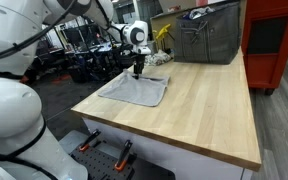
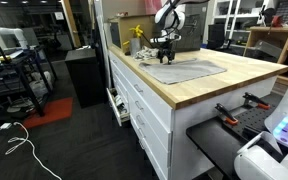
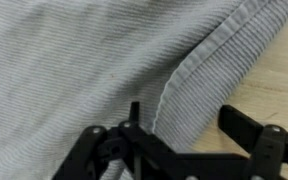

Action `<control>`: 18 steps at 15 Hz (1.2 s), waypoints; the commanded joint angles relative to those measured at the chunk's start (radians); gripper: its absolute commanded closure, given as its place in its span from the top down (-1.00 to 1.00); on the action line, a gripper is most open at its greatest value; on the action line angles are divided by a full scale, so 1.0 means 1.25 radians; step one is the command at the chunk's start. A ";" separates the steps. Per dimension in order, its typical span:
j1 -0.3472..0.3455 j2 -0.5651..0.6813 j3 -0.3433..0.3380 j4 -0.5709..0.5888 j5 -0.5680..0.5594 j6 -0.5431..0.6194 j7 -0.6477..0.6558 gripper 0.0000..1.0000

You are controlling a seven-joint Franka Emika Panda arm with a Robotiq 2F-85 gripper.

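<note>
A grey ribbed cloth [image 1: 134, 90] lies flat on the wooden table [image 1: 204, 100], near its far left corner. In both exterior views my gripper [image 1: 136, 72] points straight down onto the cloth's far edge [image 2: 189, 69]. In the wrist view the cloth [image 3: 74, 60] fills most of the picture, and its folded, hemmed edge runs down between my two black fingers. My gripper [image 3: 184, 115] is open. One finger stands over the cloth and the other over bare wood [image 3: 284, 70]. Nothing is clamped.
A grey fabric bin [image 1: 209, 35] and a yellow object [image 1: 162, 35] stand at the back of the table, and a red cabinet [image 1: 274, 40] stands beyond it. A black cabinet [image 2: 84, 75] and floor cables [image 2: 19, 140] lie beside the table's drawers.
</note>
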 commanded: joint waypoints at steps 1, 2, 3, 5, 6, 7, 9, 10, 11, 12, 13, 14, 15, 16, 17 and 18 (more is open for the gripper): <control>-0.023 -0.001 0.006 0.005 0.017 0.006 0.031 -0.02; -0.027 -0.008 0.008 -0.003 0.020 0.009 0.030 -0.15; -0.030 -0.018 0.011 -0.015 0.026 0.014 0.023 -0.32; -0.031 -0.038 0.014 -0.035 0.028 0.020 0.013 -0.58; -0.029 -0.046 0.015 -0.043 0.025 0.024 0.012 -0.76; -0.027 -0.063 0.016 -0.060 0.022 0.027 0.003 -0.89; -0.022 -0.089 0.019 -0.089 0.016 0.032 -0.008 -1.00; -0.019 -0.102 0.020 -0.103 0.011 0.034 -0.015 -1.00; -0.015 -0.115 0.020 -0.116 0.006 0.037 -0.018 -1.00; -0.012 -0.125 0.021 -0.127 0.001 0.040 -0.018 -0.98; -0.008 -0.138 0.022 -0.137 -0.004 0.039 -0.019 -0.98; -0.005 -0.147 0.022 -0.143 -0.007 0.038 -0.017 -0.98; -0.001 -0.155 0.023 -0.148 -0.012 0.034 -0.014 -0.98; 0.003 -0.162 0.023 -0.152 -0.017 0.034 -0.013 -0.98; 0.007 -0.167 0.022 -0.153 -0.024 0.032 -0.011 -0.98; 0.010 -0.170 0.022 -0.153 -0.029 0.030 -0.008 -0.98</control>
